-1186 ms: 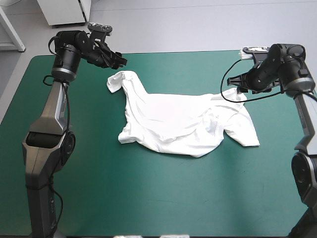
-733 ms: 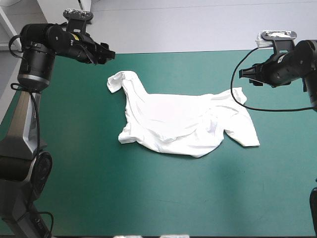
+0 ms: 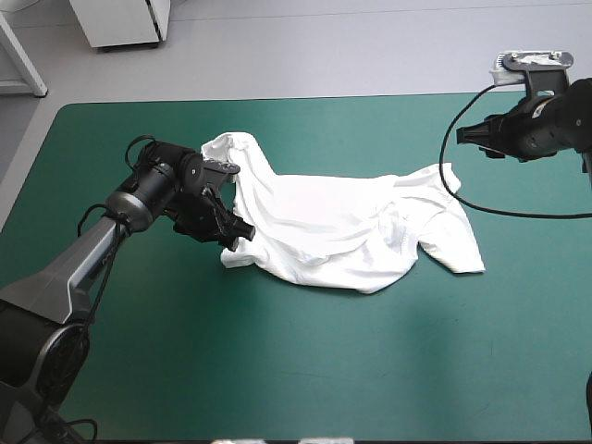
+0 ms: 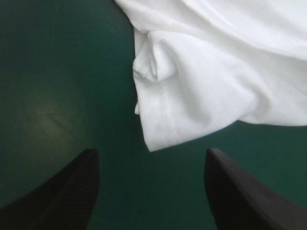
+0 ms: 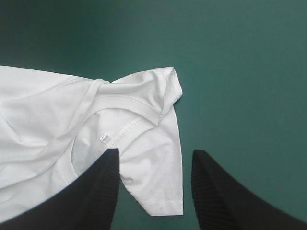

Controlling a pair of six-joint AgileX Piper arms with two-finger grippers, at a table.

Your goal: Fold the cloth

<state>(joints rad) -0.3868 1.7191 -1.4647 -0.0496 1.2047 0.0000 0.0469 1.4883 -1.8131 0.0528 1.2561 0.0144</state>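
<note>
The white T-shirt [image 3: 324, 222] lies loosely spread on the middle of the teal-green bench [image 3: 277, 370], with the left pincer [image 3: 237, 231] wide open and empty just before a hemmed corner, and the right pincer [image 3: 462, 139] open and empty over the sleeve at its right end.

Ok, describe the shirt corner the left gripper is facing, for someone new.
On the teal-green cover lies the white T-shirt, spread but rumpled. Follow its left side to the end nearer the robot: a hemmed corner just ahead of the open left gripper. Unlike the curled end farther back, it is squared, with a stitched edge.
</note>
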